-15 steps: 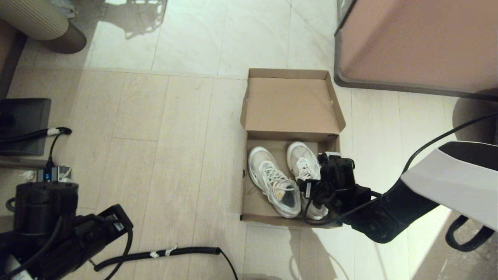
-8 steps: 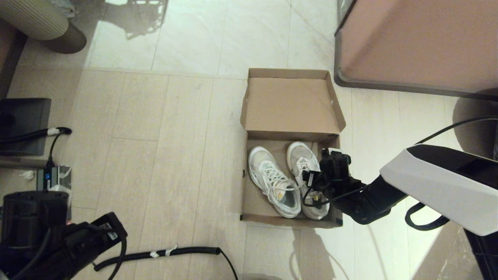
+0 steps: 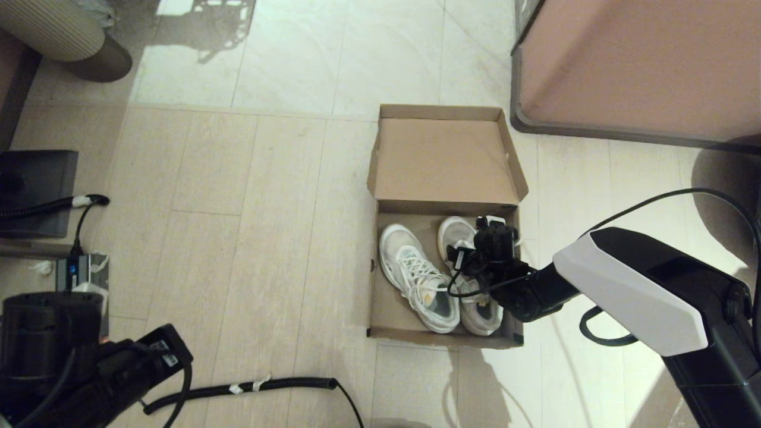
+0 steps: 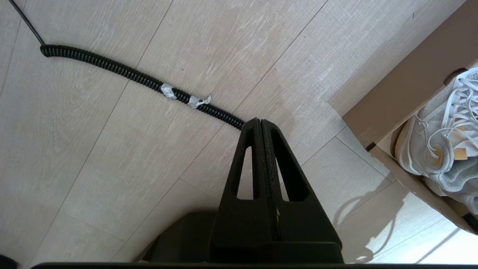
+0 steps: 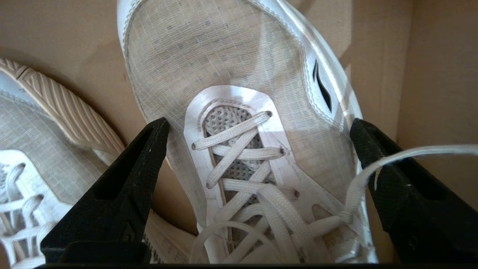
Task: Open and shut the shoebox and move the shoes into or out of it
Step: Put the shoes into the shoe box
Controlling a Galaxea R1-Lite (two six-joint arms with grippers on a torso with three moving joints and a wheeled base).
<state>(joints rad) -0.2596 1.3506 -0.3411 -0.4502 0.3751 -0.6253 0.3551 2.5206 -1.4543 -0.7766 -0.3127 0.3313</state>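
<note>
The brown cardboard shoebox (image 3: pixel 374 279) stands on the floor with its lid (image 3: pixel 446 160) folded back, away from me. Both white sneakers lie inside, toes toward the lid: the left shoe (image 3: pixel 416 279) and the right shoe (image 3: pixel 456 233). My right gripper (image 3: pixel 492 233) hangs low over the right shoe (image 5: pixel 224 56). It is open (image 5: pixel 258 123), one finger on each side of the laced upper, and a loose lace lies across one finger (image 5: pixel 388 175). The left shoe's edge (image 5: pixel 33 142) shows beside it. My left gripper (image 4: pixel 260 121) is shut and empty, parked over the floor left of the box corner (image 4: pixel 403 86).
A pinkish-brown cabinet (image 3: pixel 636 65) stands just right of and behind the box. A coiled black cable (image 3: pixel 250 387) crosses the floor in front of me. A dark box (image 3: pixel 35 190) and a ribbed beige object (image 3: pixel 59 32) are at the far left.
My right arm has reached further forward and left, so the open gripper now sits nearer the right shoe's toe. The left arm has barely moved.
</note>
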